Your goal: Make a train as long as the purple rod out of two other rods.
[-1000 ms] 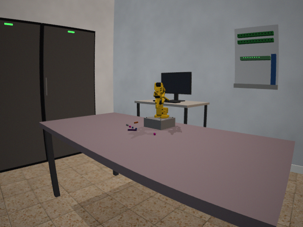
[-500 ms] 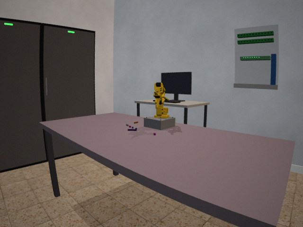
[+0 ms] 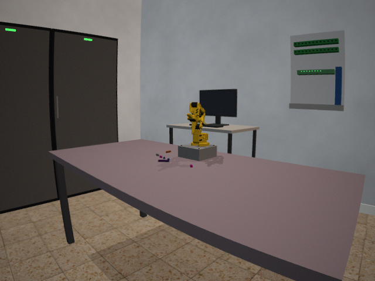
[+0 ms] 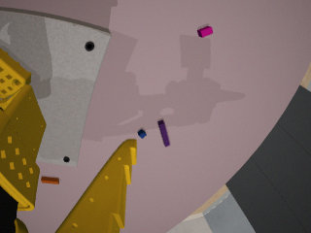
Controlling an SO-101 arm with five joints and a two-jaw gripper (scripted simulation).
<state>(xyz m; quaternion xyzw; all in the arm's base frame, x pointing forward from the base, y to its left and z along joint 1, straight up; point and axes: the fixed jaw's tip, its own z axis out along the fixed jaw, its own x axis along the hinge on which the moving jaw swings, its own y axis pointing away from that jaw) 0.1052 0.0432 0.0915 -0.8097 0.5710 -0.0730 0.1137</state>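
The purple rod [image 3: 163, 160] [image 4: 163, 134] lies flat on the table [image 3: 242, 196] left of the arm's grey base block [image 3: 197, 151] [image 4: 58, 78]. A small blue rod [image 4: 142, 134] lies just beside its end. An orange rod [image 3: 167, 151] [image 4: 50, 181] lies farther back, near the base. One magenta rod [image 3: 191, 165] [image 4: 205, 31] lies alone in front of the base. Another magenta rod [image 3: 160, 157] and a small dark rod [image 3: 157, 154] lie by the purple one. My gripper [image 3: 191, 117] [image 4: 74, 132] is open and empty, held high above the base, well clear of all the rods.
A desk with a monitor [image 3: 218, 102] stands behind the table. Dark cabinets [image 3: 54, 105] fill the left wall. A wall panel [image 3: 316, 69] hangs at the right. The table's left edge is not far from the rods.
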